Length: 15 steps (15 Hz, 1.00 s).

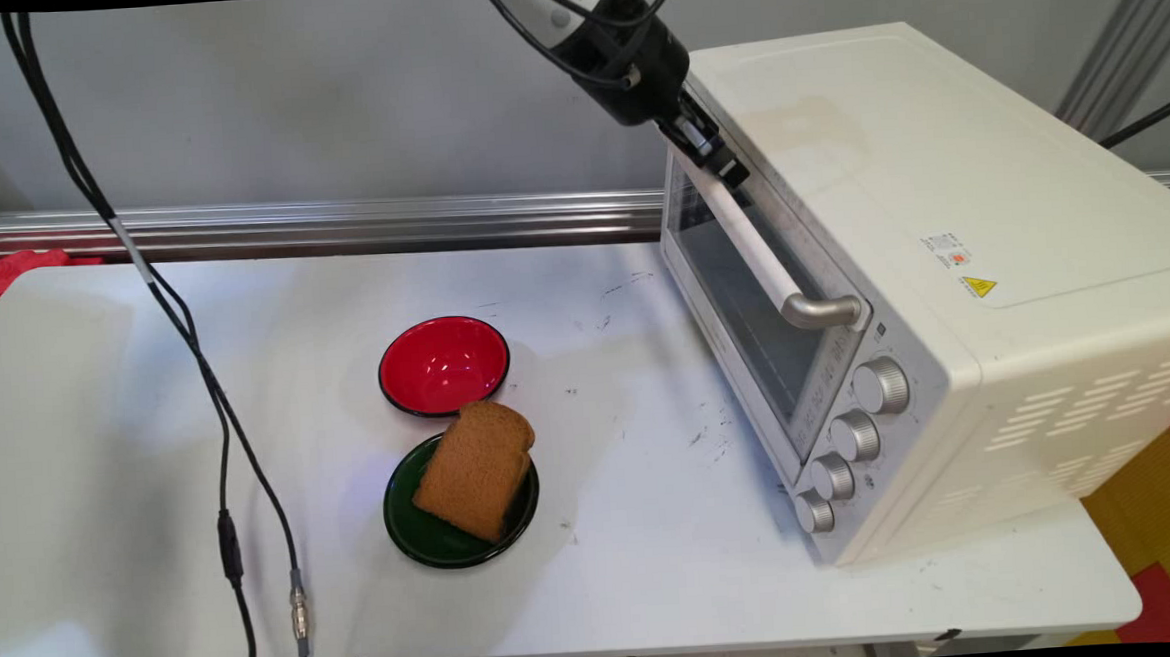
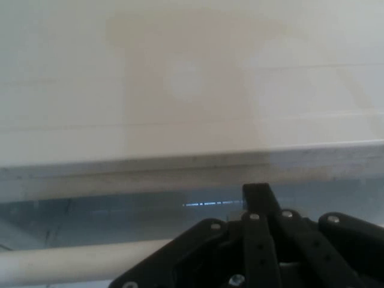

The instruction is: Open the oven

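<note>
Arm wrist [image 1: 569, 14] entered at 12 o'clock edge of main view: pale grey-white shell, small round dark button on side, black collar below. Gripper [image 1: 711, 157] black, with small metallic parts near tip. Thin black cables [image 1: 539, 30] looped around wrist. Two long black cables [image 1: 185, 329] hung at 9 o'clock side, white tape band near top, black inline plug and silver connector low down. In hand view, gripper linkage [image 2: 258, 252] matte black, jointed bars, silver screw heads along top, at 6 o'clock.

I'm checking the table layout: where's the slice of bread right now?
In the main view the slice of bread lies on the green plate, front centre of the table, just in front of the red bowl and left of the toaster oven.
</note>
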{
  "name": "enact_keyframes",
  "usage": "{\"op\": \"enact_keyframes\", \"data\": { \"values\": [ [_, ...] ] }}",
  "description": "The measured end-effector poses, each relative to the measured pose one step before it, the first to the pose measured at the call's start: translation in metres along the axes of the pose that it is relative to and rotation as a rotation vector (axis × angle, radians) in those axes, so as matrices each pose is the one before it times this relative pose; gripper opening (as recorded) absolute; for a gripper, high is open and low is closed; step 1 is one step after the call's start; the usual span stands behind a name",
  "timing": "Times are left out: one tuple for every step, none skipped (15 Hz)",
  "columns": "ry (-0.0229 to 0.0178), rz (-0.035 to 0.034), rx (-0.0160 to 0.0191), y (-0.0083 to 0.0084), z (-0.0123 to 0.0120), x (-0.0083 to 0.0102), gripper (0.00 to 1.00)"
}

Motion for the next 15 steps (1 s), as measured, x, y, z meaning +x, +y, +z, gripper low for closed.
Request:
{"op": "enact_keyframes", "data": {
  "values": [
    [0.00174, 0.00094, 0.00146, -0.00055, 0.00257, -0.00235, 0.0],
    [0.00138, 0.00034, 0.00224, -0.00077, 0.00223, -0.00288, 0.0],
    [-0.0008, -0.0001, 0.0028, -0.001, 0.00146, -0.00318, 0.0],
    [-0.00284, 0.00059, 0.00244, -0.00106, 0.00152, -0.00349, 0.0],
    [-0.00412, 0.00057, 0.0032, -0.00135, 0.00048, -0.00422, 0.0],
    [-0.00633, 0.00122, 0.00393, -0.00155, -0.00123, -0.00524, 0.0],
    [-0.00812, 0.00201, 0.00273, -0.00117, -0.00108, -0.00485, 0.0],
    [-0.00547, 0.00027, 0.00253, -0.001, -0.0017, -0.00394, 0.0],
    [-0.01221, 0.00224, 0.00294, -0.00162, -0.00259, -0.00685, 0.0],
    [-0.01095, 0.00144, 0.00265, -0.00145, -0.00279, -0.00654, 0.0],
    [-0.01381, 0.00423, 0.00008, -0.00166, -0.00287, -0.00741, 0.0],
    [-0.01131, 0.00202, 0.00065, -0.00135, -0.00224, -0.00657, 0.0],
    [-0.01055, 0.00059, 0.00044, -0.00076, -0.00281, -0.00741, 0.0],
    [-0.01307, 0.00466, -0.00099, -0.00167, -0.00274, -0.00907, 0.0],
    [-0.00884, 0.00284, -0.00112, -0.00111, -0.00148, -0.00681, 0.0]
  ]
}}
